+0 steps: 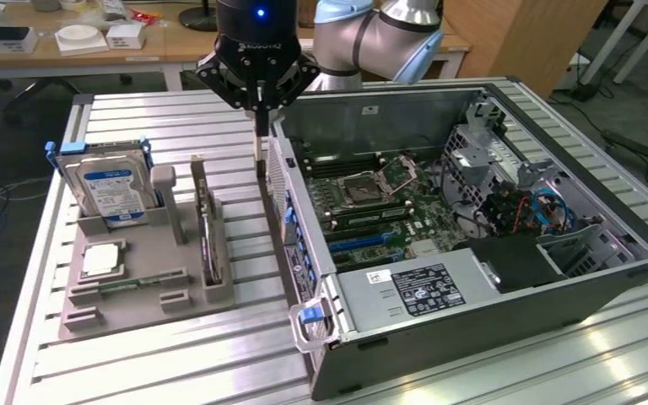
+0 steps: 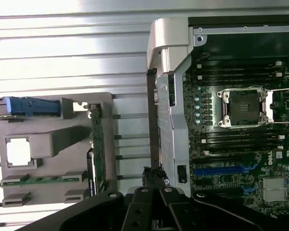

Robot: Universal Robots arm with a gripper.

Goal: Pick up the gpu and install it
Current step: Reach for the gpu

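Listener: Where is the gpu, and does the arm have it?

Describer: Not yet. The gpu [image 1: 206, 232] stands on its long edge in a slot of a grey holder tray [image 1: 121, 321], on the side nearest an open computer case [image 1: 504, 329]. A hard drive [image 1: 105, 190] stands upright at the tray's far end, and a memory stick [image 1: 132, 283] stands on its long edge near the front. The gripper [image 1: 261, 160] hangs point-down over the gap between the tray and the case wall, beside the card but apart from it. Its fingers are pressed together with nothing between them.

Listener: What would make the pickup go well?

Describer: In my judgement, the fingers need to part first. They should then be centred over the card's top edge so that one finger drops on each side. A hold near the card's middle and a straight upward pull should keep it from jamming in the slot or tipping.
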